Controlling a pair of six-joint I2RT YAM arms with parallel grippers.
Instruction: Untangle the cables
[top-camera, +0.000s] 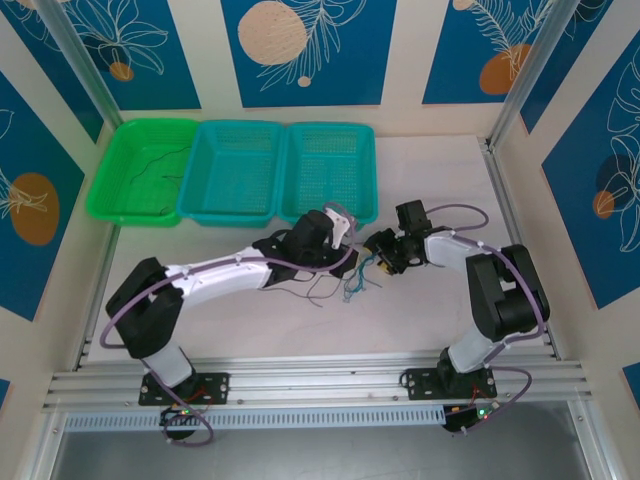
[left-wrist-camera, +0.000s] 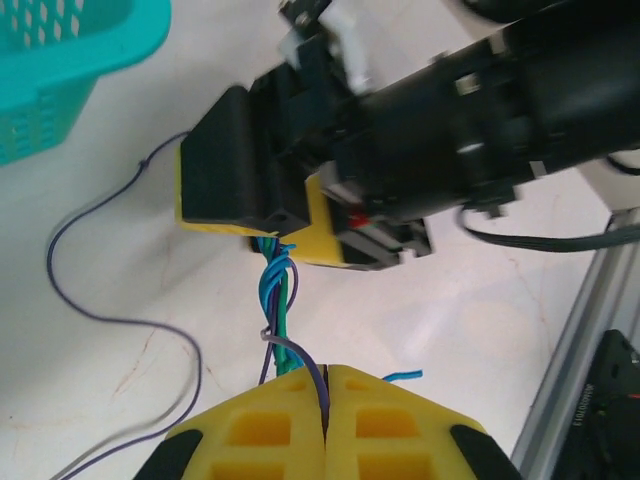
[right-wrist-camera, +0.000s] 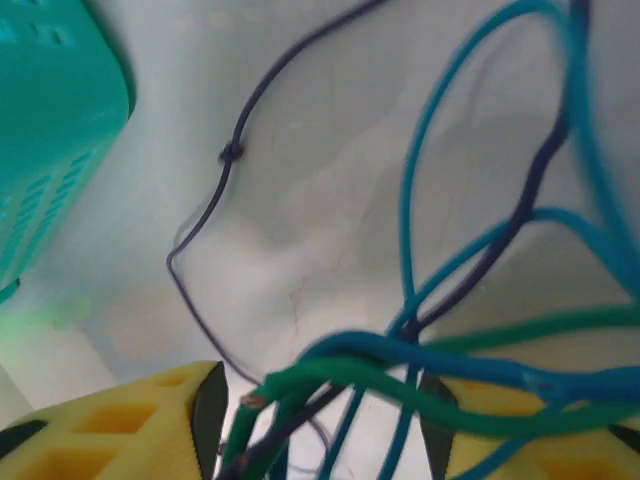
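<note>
- The left fingers (left-wrist-camera: 300, 410) are pressing together and pinching only a purple cable, beside a twisted blue, green and purple bundle that is running between the right fingers, above the table (left-wrist-camera: 470, 300).
- The right fingers (right-wrist-camera: 160, 420) are standing apart around the same bundle. If they are closing on several strands at once, a pull is probably tightening the twist instead of freeing it.
- The thin strands are also risking to slip out, or to snap under a hard pull.

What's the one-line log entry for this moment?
left gripper: jaws shut on purple cable | right gripper: jaws apart around bundle | cables: blue, green, purple twisted together at right gripper
</note>
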